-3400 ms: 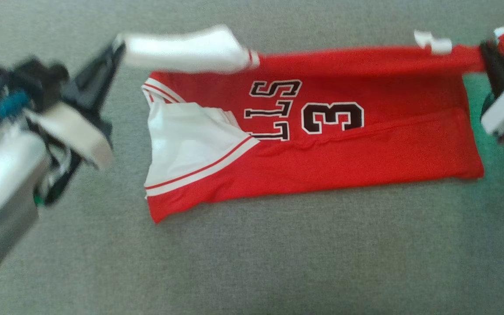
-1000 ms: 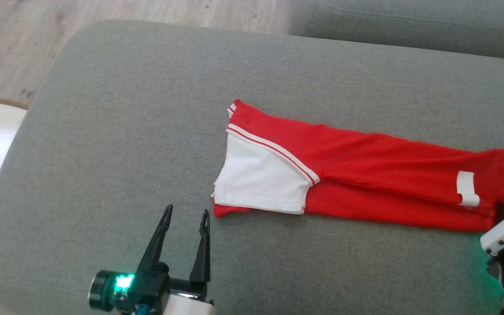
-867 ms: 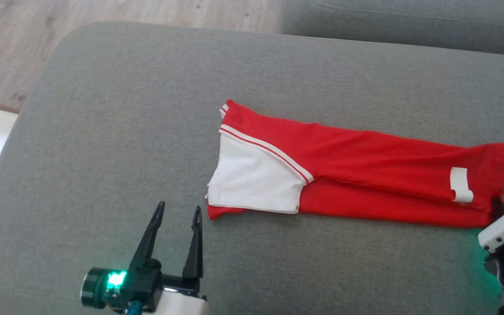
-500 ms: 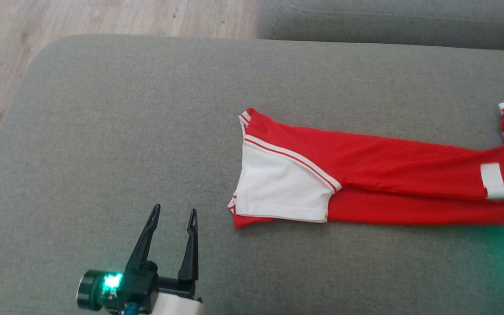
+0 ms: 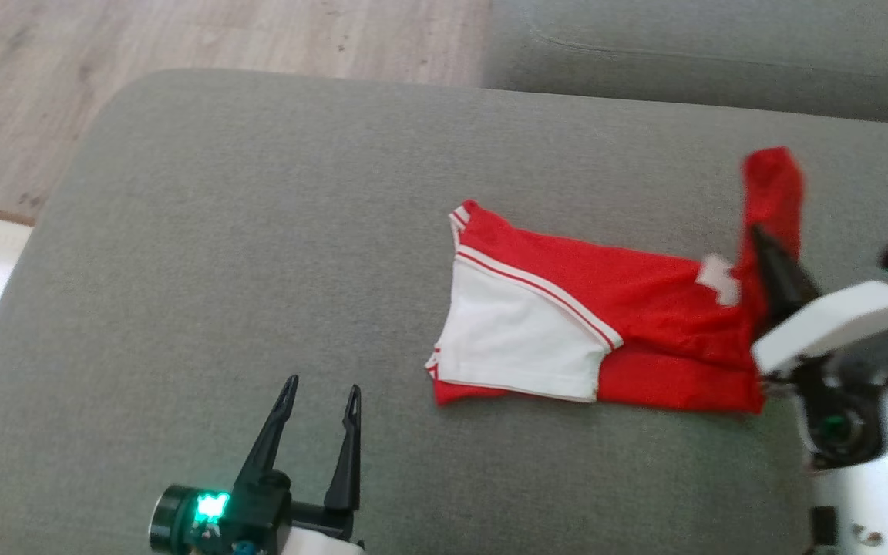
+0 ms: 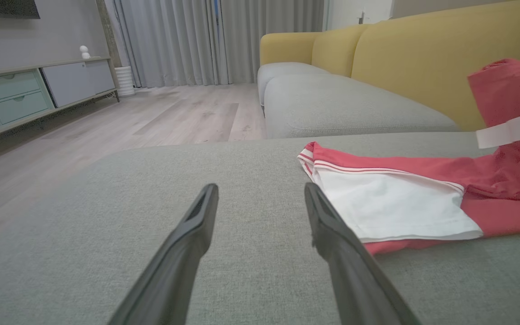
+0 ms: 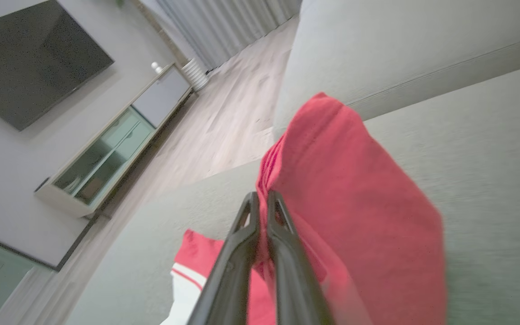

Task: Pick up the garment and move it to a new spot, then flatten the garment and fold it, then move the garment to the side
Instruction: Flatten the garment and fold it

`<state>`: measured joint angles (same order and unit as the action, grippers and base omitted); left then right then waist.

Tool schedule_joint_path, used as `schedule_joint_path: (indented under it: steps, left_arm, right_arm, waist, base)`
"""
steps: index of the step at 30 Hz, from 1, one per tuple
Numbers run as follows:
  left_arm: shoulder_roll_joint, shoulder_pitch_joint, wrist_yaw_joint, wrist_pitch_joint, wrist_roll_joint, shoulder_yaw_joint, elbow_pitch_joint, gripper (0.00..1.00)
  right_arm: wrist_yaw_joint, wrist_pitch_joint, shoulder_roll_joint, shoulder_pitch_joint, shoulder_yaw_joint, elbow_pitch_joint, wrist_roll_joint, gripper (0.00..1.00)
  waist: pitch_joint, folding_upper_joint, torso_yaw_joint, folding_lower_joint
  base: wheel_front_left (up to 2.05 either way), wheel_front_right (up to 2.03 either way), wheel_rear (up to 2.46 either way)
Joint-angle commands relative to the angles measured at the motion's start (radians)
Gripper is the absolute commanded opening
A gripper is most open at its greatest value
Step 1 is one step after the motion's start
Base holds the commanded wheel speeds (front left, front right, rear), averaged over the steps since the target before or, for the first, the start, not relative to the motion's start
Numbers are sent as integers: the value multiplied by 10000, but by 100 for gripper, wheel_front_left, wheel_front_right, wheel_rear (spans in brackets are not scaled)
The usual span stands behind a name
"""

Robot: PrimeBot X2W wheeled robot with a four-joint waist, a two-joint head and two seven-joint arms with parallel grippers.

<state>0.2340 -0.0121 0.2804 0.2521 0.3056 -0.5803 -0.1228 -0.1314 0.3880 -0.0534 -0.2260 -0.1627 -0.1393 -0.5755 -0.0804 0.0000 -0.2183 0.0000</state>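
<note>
Now my right gripper (image 5: pixel 758 235) clamps one end of the garment (image 5: pixel 644 304), raised off the grey cushion (image 5: pixel 259 231) where the rest lies; my left gripper (image 5: pixel 319 387) gapes wide above its near edge.

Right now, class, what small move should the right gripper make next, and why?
Probably carry the raised end leftward over the white sleeve and lay it down. The right gripper is shut on the jersey, that end lifted; the rest lies flat on the cushion. The left gripper is open.
</note>
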Motion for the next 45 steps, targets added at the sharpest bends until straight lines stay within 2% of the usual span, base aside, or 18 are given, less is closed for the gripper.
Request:
schedule_joint_path:
  steps: [1,9,16,20,22,23,28,34,40,45]
  left_arm:
    - [-56,-222,-35,97,-134,401,230,100]
    - [-306,-276,-242,97,-205,406,51,100]
    - [-537,-358,-425,97,-297,519,-98,100]
    - [-636,-353,-487,97,-335,627,-142,100]
    - [-674,-326,-508,97,-358,695,-154,100]
    - [-692,-300,-510,97,-368,739,-156,100]
    - [-824,-217,-528,97,-338,1025,-106,100]
    - [-961,37,-463,97,-32,1589,9,100]
    - [-941,408,-380,97,8,1954,165,100]
    - [-859,614,-394,97,-225,1979,364,100]
  right_arm:
    - [7,-52,19,-443,694,341,-206,0]
    - [7,-992,29,-1312,3421,-1050,-1387,0]
    - [7,-1838,30,-2359,5199,-2934,-2119,0]
    - [7,-2066,31,-2595,5874,-3640,-2315,0]
    - [7,-2191,31,-2650,6159,-3840,-2490,78]
    - [7,-2337,31,-2693,6265,-3892,-2527,100]
    - [7,-3267,31,-2817,6659,-3619,-2461,100]
    - [7,-4576,-227,-2465,6430,-3223,-1017,100]
    - [7,-5822,-788,-1157,5481,-2747,410,100]
    - [7,-6372,-787,222,4410,-2017,1207,100]
  waist:
    - [29,0,-241,0]
    - [-111,0,-995,0]
    - [-342,0,-1641,0]
    - [-422,0,-1774,0]
    - [-431,0,-1760,0]
    - [-425,0,-1726,0]
    - [-238,0,-1291,0]
    - [260,0,-586,0]
    - [1023,0,239,0]
    - [1349,0,718,0]
  base:
    - [0,0,0]
    - [0,0,0]
    - [0,0,0]
    - [0,0,0]
    - [0,0,0]
    - [0,0,0]
    - [0,0,0]
    - [0,0,0]
    - [0,0,0]
    - [0,0,0]
